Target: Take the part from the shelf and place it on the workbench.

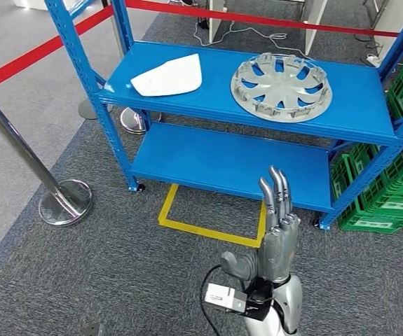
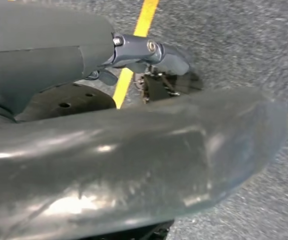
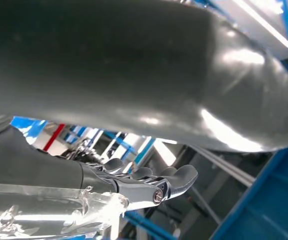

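Hubcap (image 1: 281,87) flat on top shelf (image 1: 347,105) toward its right end, white sheet (image 1: 168,75) at left end, right hand (image 1: 276,234) raised below front of rack, fingers straight and together, thumb out, empty; left hand (image 2: 96,150) state unclear.

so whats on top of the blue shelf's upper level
A silver hubcap lies flat toward the right end and a white sheet toward the left, apart from each other on the upper shelf board. Whatever lies beneath either is covered.
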Controlling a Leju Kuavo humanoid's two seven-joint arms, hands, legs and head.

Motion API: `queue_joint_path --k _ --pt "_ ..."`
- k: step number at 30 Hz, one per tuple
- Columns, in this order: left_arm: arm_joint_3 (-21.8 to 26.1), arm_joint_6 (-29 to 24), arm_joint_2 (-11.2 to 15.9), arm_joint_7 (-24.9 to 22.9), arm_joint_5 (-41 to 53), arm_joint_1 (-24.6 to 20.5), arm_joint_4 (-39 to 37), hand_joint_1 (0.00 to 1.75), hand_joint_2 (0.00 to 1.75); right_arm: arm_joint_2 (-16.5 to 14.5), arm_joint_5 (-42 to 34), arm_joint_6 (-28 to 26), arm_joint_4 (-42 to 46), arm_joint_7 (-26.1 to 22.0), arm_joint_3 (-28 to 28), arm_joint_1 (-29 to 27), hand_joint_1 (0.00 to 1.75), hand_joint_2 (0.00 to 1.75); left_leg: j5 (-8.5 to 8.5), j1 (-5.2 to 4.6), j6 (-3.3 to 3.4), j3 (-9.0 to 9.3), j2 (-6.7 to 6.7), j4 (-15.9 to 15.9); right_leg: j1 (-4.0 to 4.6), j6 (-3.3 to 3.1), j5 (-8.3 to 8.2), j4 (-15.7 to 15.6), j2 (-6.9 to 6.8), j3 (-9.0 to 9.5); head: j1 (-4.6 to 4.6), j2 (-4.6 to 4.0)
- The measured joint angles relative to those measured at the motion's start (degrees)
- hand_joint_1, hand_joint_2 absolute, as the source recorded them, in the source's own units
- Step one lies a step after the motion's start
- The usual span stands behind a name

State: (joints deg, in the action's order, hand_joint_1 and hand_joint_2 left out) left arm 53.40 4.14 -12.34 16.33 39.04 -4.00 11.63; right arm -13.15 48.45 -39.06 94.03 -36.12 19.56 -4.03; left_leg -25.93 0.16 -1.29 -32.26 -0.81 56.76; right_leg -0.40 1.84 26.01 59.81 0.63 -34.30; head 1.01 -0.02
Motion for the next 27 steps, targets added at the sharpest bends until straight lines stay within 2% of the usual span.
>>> queue_joint_path --k 3,4,5,6,7,8,9,10,11,12,13,14,15,16,18,19,20,21,23,24,25,26,27 --pt "0.0 0.2 0.0 -1.1 0.0 -0.1 0.0 0.00 0.00 -0.1 0.3 0.0 0.8 0.1 -0.5 -0.6 0.00 0.00 -0.35 0.07 -0.92 0.16 0.03 0.0 0.05 -1.02 0.26 -0.3 0.13 0.29 -0.10 0.01" --pt "0.0 0.3 0.0 -1.3 0.0 -0.1 0.0 0.00 0.00 -0.2 0.3 0.0 1.1 0.1 -0.6 -0.7 0.00 0.00 -1.02 0.12 -1.25 -0.23 0.08 1.0 -0.03 -1.34 0.33 -0.4 0.09 0.48 -0.26 0.01" --pt "0.0 0.4 0.1 -1.4 0.0 -0.1 0.0 0.00 0.00 -0.2 0.4 0.0 1.3 0.1 -0.7 -0.8 0.00 0.00 -2.20 0.16 -1.57 -1.40 0.14 3.3 -0.13 -1.65 0.54 -0.5 0.05 0.70 -0.37 0.01" --pt "0.0 0.5 0.1 -1.5 0.0 -0.1 0.0 0.00 0.00 -0.2 0.4 0.0 1.5 0.1 -0.7 -0.8 0.00 0.00 -3.67 0.18 -1.83 -3.32 0.20 6.9 -0.14 -1.91 0.85 -0.5 0.02 0.91 -0.51 0.01" --pt "0.0 0.7 0.1 -1.6 -0.1 -0.1 0.0 0.00 0.00 -0.2 0.4 0.0 1.5 0.1 -0.8 -0.9 0.00 0.00 -5.07 0.20 -2.02 -5.76 0.22 11.1 -0.14 -2.11 1.24 -0.5 -0.01 1.17 -0.64 0.01" --pt "0.0 0.9 0.1 -1.6 -0.1 0.0 0.0 0.00 0.00 -0.2 0.4 0.0 1.6 0.1 -0.8 -1.0 0.00 0.00 -5.78 0.21 -2.13 -8.04 0.23 14.7 -0.12 -2.23 1.66 -0.5 0.00 1.51 -0.62 0.01" --pt "0.0 1.2 0.1 -1.7 -0.1 0.1 0.0 0.00 0.00 -0.2 0.3 0.0 1.6 0.1 -0.8 -1.0 0.00 0.00 -5.46 0.21 -2.14 -9.52 0.23 16.6 -0.12 -2.23 2.01 -0.5 0.01 1.99 -0.64 0.01" --pt "0.0 1.5 0.1 -1.7 -0.1 0.2 0.0 0.00 0.00 -0.2 0.3 0.0 1.6 0.0 -0.8 -1.0 0.00 0.00 -4.00 0.21 -2.06 -9.97 0.23 16.4 -0.13 -2.16 2.41 -0.5 0.03 2.61 -0.64 0.01" --pt "0.0 1.6 0.1 -1.8 -0.2 0.2 0.0 0.00 0.00 -0.2 0.3 0.0 1.6 -0.1 -0.8 -1.0 0.00 0.00 -1.66 0.21 -1.91 -9.33 0.24 14.0 -0.15 -2.05 2.88 -0.5 0.05 3.37 -0.64 0.02" --pt "0.0 1.7 0.1 -1.8 -0.2 0.2 0.0 0.00 0.00 -0.2 0.2 0.0 1.7 -0.2 -0.8 -1.1 0.00 0.00 1.05 0.20 -1.70 -7.99 0.31 10.4 -0.18 -1.87 3.42 -0.6 0.07 4.01 -0.66 0.02" --pt "0.0 1.7 0.1 -1.8 -0.2 0.2 0.0 0.00 0.00 -0.2 0.3 0.0 1.8 -0.3 -0.8 -1.1 0.00 0.00 2.83 0.10 -1.49 -6.37 0.40 6.6 -0.09 -1.58 4.08 -0.6 0.11 4.63 -0.69 0.02" --pt "0.1 1.7 0.1 -1.8 -0.2 0.2 0.0 0.00 0.00 -0.2 0.3 0.0 1.9 -0.4 -0.8 -1.1 0.00 0.00 3.73 0.02 -1.20 -5.00 0.48 3.7 0.01 -1.27 4.60 -0.6 0.17 5.11 -0.78 0.02" --pt "0.1 1.7 0.1 -1.8 -0.2 0.1 0.0 0.00 0.00 -0.3 0.3 0.0 1.9 -0.5 -0.8 -1.1 0.00 0.00 3.80 -0.07 -0.92 -4.12 0.54 1.9 0.10 -0.91 4.97 -0.7 0.20 5.43 -0.79 0.02" --pt "0.1 1.7 0.1 -1.8 -0.2 0.1 0.0 0.00 0.00 -0.3 0.3 0.0 2.0 -0.5 -0.8 -1.2 0.00 0.00 3.18 -0.17 -0.62 -3.72 0.52 1.2 0.18 -0.56 5.18 -0.9 0.22 5.80 -0.80 0.02" --pt "0.1 1.5 0.0 -1.8 -0.2 0.1 0.0 0.00 0.00 -0.3 0.4 0.0 2.1 -0.5 -0.9 -1.2 0.00 0.00 2.73 -0.05 0.06 -3.44 0.41 0.9 0.10 0.08 5.52 -1.3 0.08 6.41 -0.68 0.01" --pt "0.1 1.3 0.0 -1.8 -0.2 0.1 0.0 0.00 0.00 -0.3 0.4 0.0 2.2 -0.5 -0.9 -1.2 0.00 0.00 2.47 0.03 0.44 -3.20 0.38 0.7 0.09 0.35 6.05 -0.5 -0.02 6.17 -0.57 0.01" --pt "0.1 1.0 0.0 -1.9 -0.1 0.1 0.0 0.00 0.00 -0.3 0.5 0.0 2.3 -0.5 -0.9 -1.2 0.00 0.00 2.21 0.13 0.81 -2.90 0.38 0.6 0.09 0.56 7.01 1.6 -0.10 5.12 -0.46 0.01" --pt "0.1 0.7 0.0 -2.0 -0.1 0.0 0.0 0.00 0.00 -0.2 0.6 0.0 2.4 -0.5 -0.9 -1.3 0.00 0.00 1.91 0.15 1.11 -2.61 0.39 0.5 0.10 0.65 8.24 5.0 -0.16 3.06 -0.32 0.01" --pt "0.1 0.3 0.0 -2.3 -0.1 0.0 0.0 0.00 0.00 -0.2 0.6 0.0 2.4 -0.5 -1.0 -1.3 0.00 0.00 1.20 0.10 1.44 -2.04 0.40 0.5 0.14 0.66 10.30 13.2 -0.16 -2.48 -0.22 0.01" --pt "0.1 0.1 0.0 -2.4 -0.1 0.0 0.0 0.00 0.00 -0.2 0.7 0.0 2.4 -0.5 -1.0 -1.3 0.00 0.00 0.77 0.09 1.46 -1.59 0.37 0.5 0.14 0.67 10.04 15.7 -0.16 -4.71 -0.23 0.01" --pt "0.1 -0.1 0.0 -2.5 -0.1 0.1 0.0 0.00 0.00 -0.2 0.8 0.0 2.4 -0.5 -1.1 -1.4 0.00 0.00 0.29 0.09 1.44 -0.97 0.31 0.5 0.14 0.69 8.56 16.1 -0.17 -5.98 -0.22 0.01" --pt "0.1 -0.2 0.0 -2.6 -0.1 0.2 0.0 0.00 0.00 -0.2 0.9 0.0 2.4 -0.5 -1.1 -1.4 0.00 0.00 -0.24 0.10 1.36 -0.17 0.23 0.5 0.11 0.71 5.90 14.3 -0.18 -6.14 -0.22 0.01" --pt "0.1 -0.4 -0.1 -2.7 -0.1 0.2 0.0 0.00 0.00 -0.2 1.0 0.0 2.4 -0.5 -1.1 -1.4 0.00 0.00 -0.83 0.12 1.23 0.69 0.15 0.5 0.06 0.71 2.59 10.7 -0.20 -5.43 -0.21 0.01"
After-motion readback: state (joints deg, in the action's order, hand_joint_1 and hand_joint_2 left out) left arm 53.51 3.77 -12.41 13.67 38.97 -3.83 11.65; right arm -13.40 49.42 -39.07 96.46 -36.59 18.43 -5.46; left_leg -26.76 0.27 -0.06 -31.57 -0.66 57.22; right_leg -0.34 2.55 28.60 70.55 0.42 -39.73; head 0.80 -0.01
